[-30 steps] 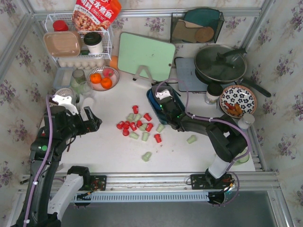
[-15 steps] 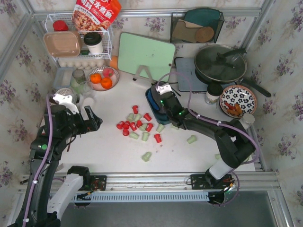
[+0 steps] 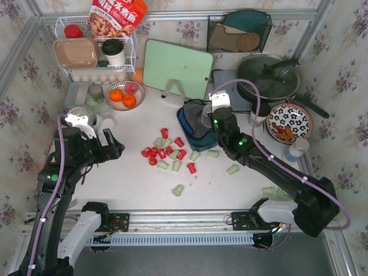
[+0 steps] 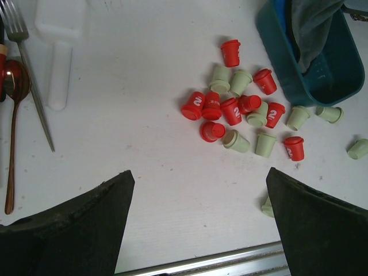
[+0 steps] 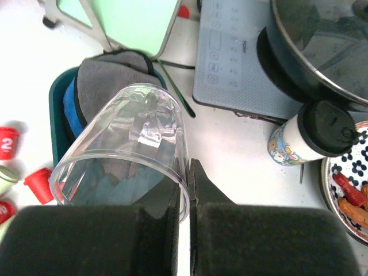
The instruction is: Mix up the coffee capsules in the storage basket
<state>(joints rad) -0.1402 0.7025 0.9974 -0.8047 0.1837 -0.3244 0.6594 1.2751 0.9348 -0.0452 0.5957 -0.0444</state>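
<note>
My right claw (image 5: 187, 172) is closed on the rim of a clear cup (image 5: 129, 144). The cup is tilted, mouth toward the wrist camera, and sits just over the blue basket (image 5: 57, 132) — a grey cloth (image 5: 112, 69) lies inside the basket. The capsules (image 4: 231, 110), red and pale green, lie scattered on the desk (image 4: 144, 69) beside the basket, outside it. My left claw (image 4: 198, 172) hangs wide open and empty above the desk — on the left of the capsules.
</note>
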